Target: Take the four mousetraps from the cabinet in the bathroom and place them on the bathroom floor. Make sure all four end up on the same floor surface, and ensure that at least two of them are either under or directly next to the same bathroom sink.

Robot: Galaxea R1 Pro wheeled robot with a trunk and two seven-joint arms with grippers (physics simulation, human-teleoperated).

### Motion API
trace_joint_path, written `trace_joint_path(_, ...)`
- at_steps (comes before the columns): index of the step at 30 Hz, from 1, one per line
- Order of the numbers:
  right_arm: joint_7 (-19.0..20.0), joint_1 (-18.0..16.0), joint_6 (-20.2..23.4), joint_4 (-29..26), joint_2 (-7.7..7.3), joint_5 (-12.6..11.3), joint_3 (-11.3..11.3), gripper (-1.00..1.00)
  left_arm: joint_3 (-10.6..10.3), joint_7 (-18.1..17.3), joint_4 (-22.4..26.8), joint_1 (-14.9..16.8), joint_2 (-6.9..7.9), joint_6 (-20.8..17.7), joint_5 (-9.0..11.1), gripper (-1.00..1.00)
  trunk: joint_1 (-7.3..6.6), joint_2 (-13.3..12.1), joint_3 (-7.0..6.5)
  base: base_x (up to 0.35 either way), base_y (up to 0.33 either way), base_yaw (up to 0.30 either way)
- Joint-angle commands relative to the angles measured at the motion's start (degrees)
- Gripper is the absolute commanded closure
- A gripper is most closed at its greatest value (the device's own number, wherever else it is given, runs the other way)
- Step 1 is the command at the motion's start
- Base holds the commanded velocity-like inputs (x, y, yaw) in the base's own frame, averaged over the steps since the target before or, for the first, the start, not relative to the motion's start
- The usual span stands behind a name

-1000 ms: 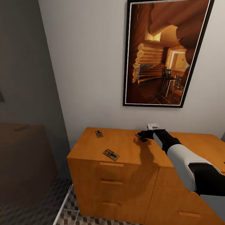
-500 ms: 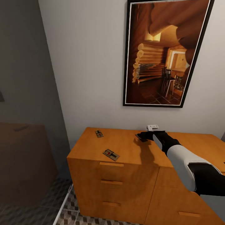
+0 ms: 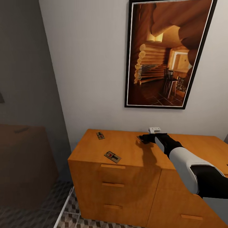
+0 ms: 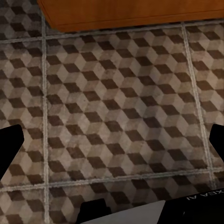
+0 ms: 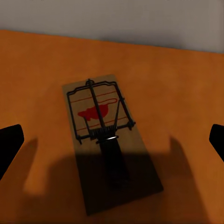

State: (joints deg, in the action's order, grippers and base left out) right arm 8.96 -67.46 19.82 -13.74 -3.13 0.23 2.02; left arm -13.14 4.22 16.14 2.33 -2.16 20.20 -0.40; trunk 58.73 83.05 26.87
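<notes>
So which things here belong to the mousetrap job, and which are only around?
Job:
- flat tan mousetraps with dark wire
- orange-brown wooden cabinet
- cube-patterned tile floor
- right end effector

Around:
- black-framed log-cabin picture
</notes>
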Motion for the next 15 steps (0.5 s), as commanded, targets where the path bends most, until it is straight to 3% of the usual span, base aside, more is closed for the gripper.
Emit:
trace_joint_path(1, 0.2, 0.0, 0.3, -0.1, -0.04, 0.0, 0.2, -1.0, -0.4, 0.4, -0.1, 0.0, 0.03, 0.2, 0.0, -1.0, 0.0, 0.0, 0.06, 0.0, 0.0, 0.0)
trace_joint_path(15, 0.2, 0.0, -1.4, 0.3, -0.11, 0.0, 0.2, -1.0, -0.4, 0.4, -0.1, 0.0, -0.03, 0.2, 0.0, -1.0, 0.0, 0.0, 0.06, 0.0, 0.0, 0.0)
